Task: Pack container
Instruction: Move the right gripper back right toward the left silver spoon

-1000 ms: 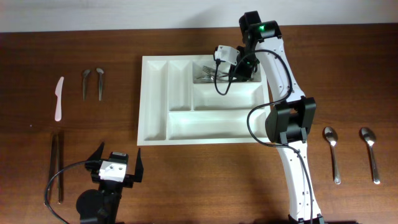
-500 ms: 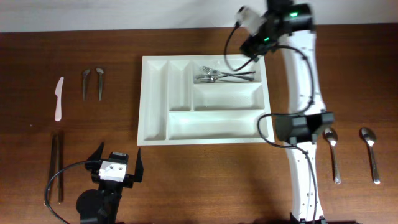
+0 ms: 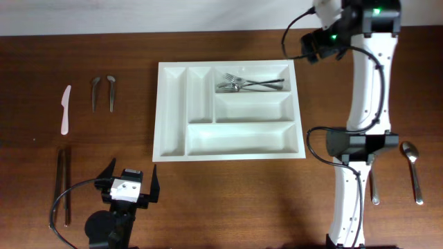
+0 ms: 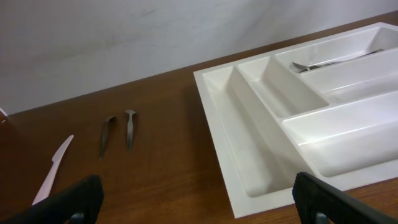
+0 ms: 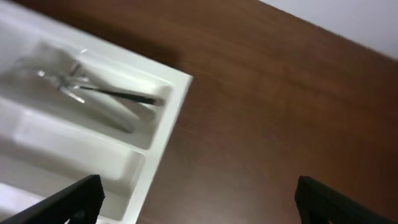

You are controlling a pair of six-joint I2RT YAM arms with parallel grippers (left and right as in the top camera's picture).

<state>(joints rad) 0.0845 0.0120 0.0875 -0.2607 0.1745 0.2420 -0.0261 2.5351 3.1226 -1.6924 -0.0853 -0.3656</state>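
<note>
Right-hand claw (image 3: 310, 48) hangs empty, fingers spread, beyond the far right corner of the big white five-compartment plastic cutlery tray (image 3: 228, 157), which sits mid-table. Left-hand claw (image 3: 130, 177) waits at the near edge, fingers likewise apart. Packing looks barely begun to me: next calls for a reach near and right to the two long steel spoons (image 3: 414, 173). Silver metal forks (image 3: 249, 84) lie in the far long slot (a bundle I can't count); out left are one white plastic knife (image 3: 65, 109), two short metal spoons (image 3: 111, 97), two thin dark sticks (image 3: 67, 187)
</note>
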